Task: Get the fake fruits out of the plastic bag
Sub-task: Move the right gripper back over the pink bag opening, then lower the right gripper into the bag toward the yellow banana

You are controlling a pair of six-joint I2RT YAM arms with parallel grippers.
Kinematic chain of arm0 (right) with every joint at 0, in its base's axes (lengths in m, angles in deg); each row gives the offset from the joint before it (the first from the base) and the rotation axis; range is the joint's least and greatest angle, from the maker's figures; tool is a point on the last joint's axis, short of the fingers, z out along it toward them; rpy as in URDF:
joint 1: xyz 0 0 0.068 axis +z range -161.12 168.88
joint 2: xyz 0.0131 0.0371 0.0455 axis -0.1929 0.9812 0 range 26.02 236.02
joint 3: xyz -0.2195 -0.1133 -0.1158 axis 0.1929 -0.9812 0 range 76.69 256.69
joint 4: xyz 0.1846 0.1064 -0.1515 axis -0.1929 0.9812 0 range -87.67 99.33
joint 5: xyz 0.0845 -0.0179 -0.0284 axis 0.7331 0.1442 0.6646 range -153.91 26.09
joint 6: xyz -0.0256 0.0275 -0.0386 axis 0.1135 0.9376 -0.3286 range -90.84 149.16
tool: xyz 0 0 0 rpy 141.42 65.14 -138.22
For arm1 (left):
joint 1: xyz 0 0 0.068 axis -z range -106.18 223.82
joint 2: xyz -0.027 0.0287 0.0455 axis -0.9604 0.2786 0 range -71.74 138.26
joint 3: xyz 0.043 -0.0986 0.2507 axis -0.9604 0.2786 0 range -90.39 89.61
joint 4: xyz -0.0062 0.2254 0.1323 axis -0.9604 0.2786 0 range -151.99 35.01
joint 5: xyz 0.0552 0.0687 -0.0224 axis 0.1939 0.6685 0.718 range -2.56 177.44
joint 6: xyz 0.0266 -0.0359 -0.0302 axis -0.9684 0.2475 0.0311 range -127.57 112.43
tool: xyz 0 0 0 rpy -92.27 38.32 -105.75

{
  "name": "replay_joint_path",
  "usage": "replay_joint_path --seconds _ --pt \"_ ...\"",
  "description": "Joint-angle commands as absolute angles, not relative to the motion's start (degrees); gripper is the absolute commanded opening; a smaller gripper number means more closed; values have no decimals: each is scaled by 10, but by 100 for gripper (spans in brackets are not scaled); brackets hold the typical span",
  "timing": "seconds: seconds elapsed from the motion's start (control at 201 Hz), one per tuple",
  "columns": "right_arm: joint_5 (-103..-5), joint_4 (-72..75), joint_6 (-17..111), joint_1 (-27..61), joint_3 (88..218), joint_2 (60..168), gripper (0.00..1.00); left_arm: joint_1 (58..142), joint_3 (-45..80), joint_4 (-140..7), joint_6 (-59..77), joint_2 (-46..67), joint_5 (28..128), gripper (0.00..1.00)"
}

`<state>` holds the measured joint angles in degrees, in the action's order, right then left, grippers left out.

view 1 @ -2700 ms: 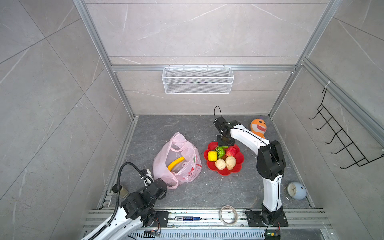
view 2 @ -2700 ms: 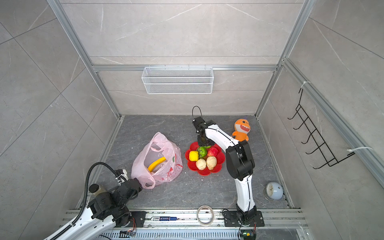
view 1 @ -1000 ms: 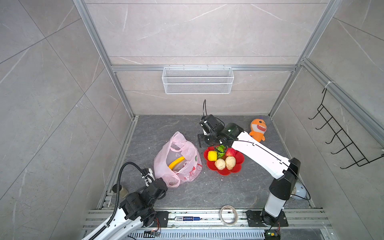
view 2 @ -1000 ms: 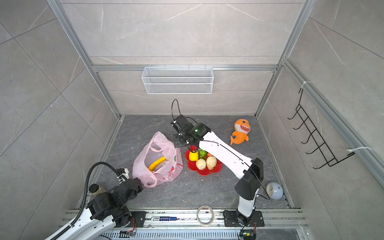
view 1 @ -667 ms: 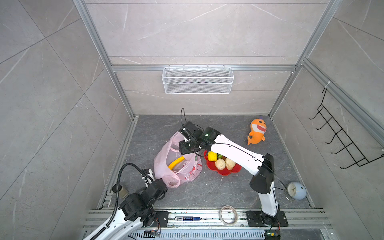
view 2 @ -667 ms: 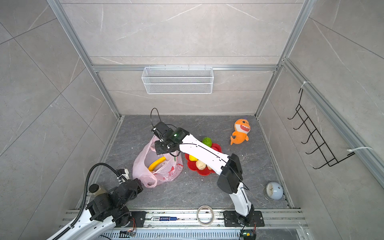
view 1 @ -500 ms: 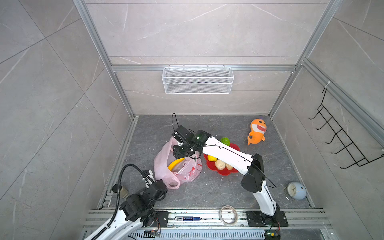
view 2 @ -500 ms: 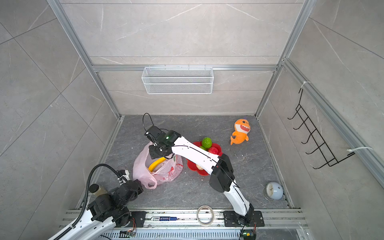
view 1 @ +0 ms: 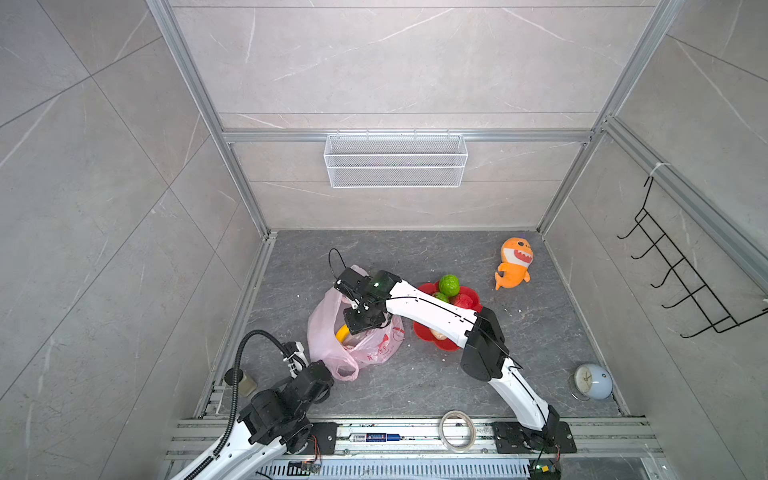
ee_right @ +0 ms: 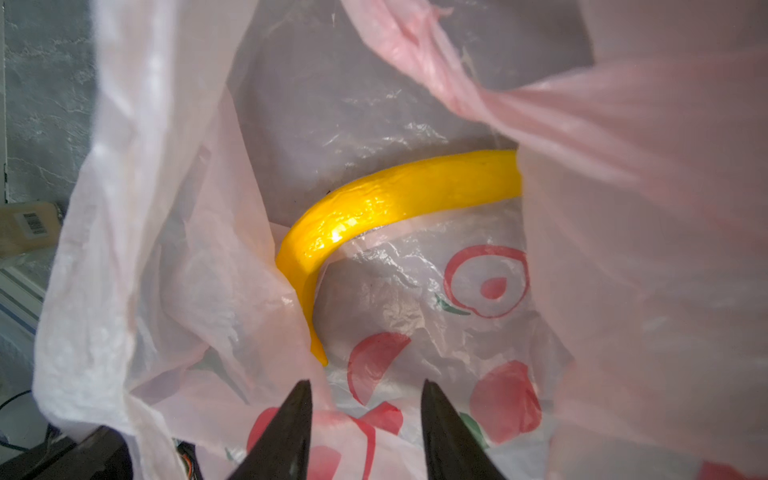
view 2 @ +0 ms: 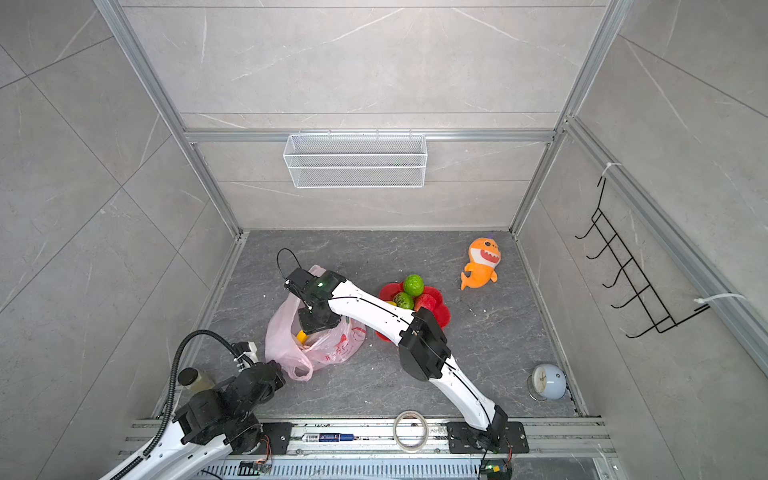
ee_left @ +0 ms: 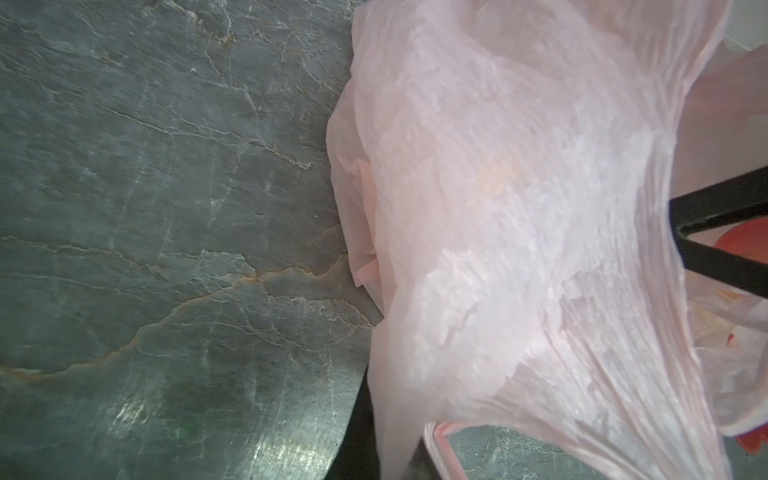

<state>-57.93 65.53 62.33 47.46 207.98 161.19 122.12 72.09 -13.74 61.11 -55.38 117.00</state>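
The pink plastic bag [view 1: 365,345] [view 2: 328,349] lies left of the middle in both top views, its mouth open upward. Inside it lies a yellow banana [ee_right: 395,203] [view 1: 341,332]. My right gripper [ee_right: 365,395] [view 1: 361,322] hangs open in the bag's mouth, its tips just short of the banana's thin end and holding nothing. My left gripper [view 1: 322,372] [ee_left: 395,457] is shut on the bag's near handle loop, and the bag [ee_left: 519,208] fills the right half of its wrist view. Two green bumpy fruits [view 1: 449,284] [view 1: 440,297] and a red one [view 1: 464,300] sit at the red dish [view 1: 424,287]; my right arm hides the rest.
An orange plush shark [view 1: 513,264] lies at the back right. A pale blue clock [view 1: 592,381] stands near the right wall and a tape roll [view 1: 457,430] on the front rail. A small jar [view 1: 245,384] sits by the left rail. A wire basket [view 1: 395,160] hangs on the back wall.
My right arm has swung left from behind the red dish to over the bag's mouth, with its jaws a little narrower. The left arm and the bag handle it holds have stayed put.
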Motion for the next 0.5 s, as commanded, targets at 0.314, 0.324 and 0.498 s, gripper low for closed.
replay_joint_path --seconds 0.314,0.324,0.498 --pt "-566 644 581 482 1970 1586 44 1223 722 -143 672 -472 1176 0" --pt "-566 643 581 482 1969 1585 44 1223 722 -143 673 -471 1176 0" --pt "-562 614 604 477 1973 1585 44 1223 723 -147 685 -453 1178 0"
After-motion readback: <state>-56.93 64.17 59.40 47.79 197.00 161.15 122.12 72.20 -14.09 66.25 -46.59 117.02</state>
